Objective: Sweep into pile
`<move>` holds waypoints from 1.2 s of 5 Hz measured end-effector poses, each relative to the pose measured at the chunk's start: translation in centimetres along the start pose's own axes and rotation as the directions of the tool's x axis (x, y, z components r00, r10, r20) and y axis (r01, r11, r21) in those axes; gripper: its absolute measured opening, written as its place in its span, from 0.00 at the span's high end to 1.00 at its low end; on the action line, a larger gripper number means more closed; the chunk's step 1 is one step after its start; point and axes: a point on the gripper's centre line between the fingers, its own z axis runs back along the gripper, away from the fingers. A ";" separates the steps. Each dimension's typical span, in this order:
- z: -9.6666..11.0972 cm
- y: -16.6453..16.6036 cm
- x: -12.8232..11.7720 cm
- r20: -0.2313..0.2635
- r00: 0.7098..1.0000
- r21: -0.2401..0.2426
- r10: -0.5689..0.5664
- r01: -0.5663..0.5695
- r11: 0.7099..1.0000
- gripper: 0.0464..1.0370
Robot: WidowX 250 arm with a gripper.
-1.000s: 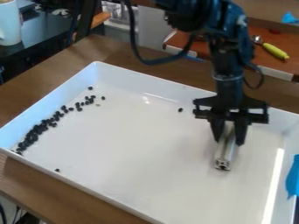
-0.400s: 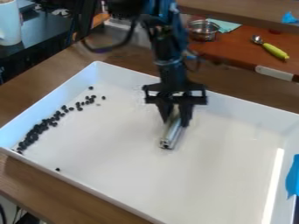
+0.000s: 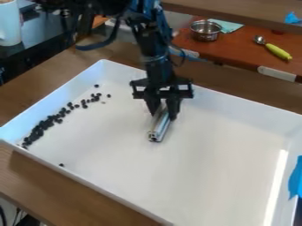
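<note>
Dozens of little black bits (image 3: 36,132) are sitting in this big white tray (image 3: 206,154), mostly bunched up in a streak along its left wall as you look at it. They're packed thickest down toward the near left corner, then thin out into a loose trail going up toward the far left corner. A couple of strays sit past the end of that trail, and one loner (image 3: 61,165) is off by itself next to the near wall. The black hand (image 3: 164,115) hangs down over the far half of the tray, a bit left of the middle, and it's clamped on a silvery metal bar (image 3: 159,131) that tilts down toward the near side. Bar and streak are well apart, with bare white tray between them. The whole tray is on a brown wooden tabletop (image 3: 35,185), and there's some blue tape (image 3: 295,178) on its right side. Behind it, on a reddish-brown surface (image 3: 242,48), you've got a small metal bowl (image 3: 205,31), a pale teal cloth (image 3: 230,26) just beside it, and a spoon with a yellow-green handle (image 3: 277,51).
</note>
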 end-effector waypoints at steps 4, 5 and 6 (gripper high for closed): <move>1.4 8.7 -0.6 -0.041 0.785 0.171 0.619 -0.604 0.778 0.66; 1.8 10.2 -2.1 -0.046 0.762 0.190 0.646 -0.628 0.755 0.66; 2.3 11.9 -3.8 -0.028 0.802 0.184 0.596 -0.582 0.792 0.66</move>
